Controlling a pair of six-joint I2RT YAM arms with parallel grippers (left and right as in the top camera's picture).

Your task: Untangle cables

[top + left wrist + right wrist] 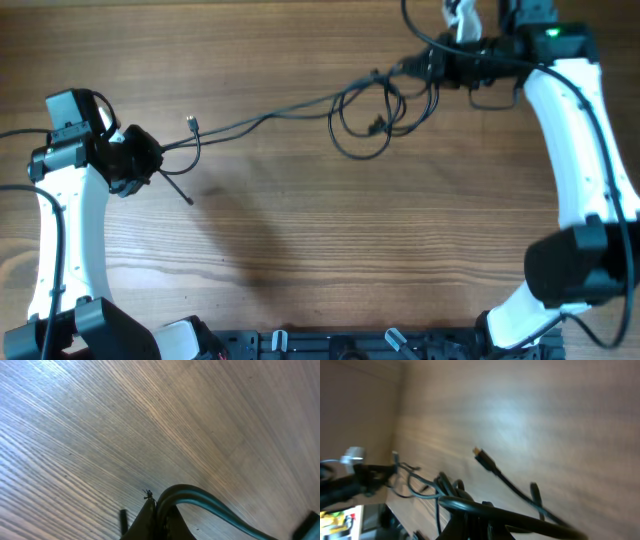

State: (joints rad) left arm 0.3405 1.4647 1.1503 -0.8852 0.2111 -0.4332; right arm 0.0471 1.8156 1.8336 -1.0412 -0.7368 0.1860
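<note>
The left tool (140, 160) and right tool (432, 66) are both clamping narrowly on the cables (262, 118), which are stretching across the far side of the desk (320, 260) and bunching toward the right, so pulling harder is probably risking cinching that bunch tighter or yanking a strand loose.

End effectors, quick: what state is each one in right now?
Left end effector: closed on the cables.
Right end effector: closed on the cables, beside the loops.

surface: wooden table (300, 250) | held above it: cables (376, 126), loose loops
</note>
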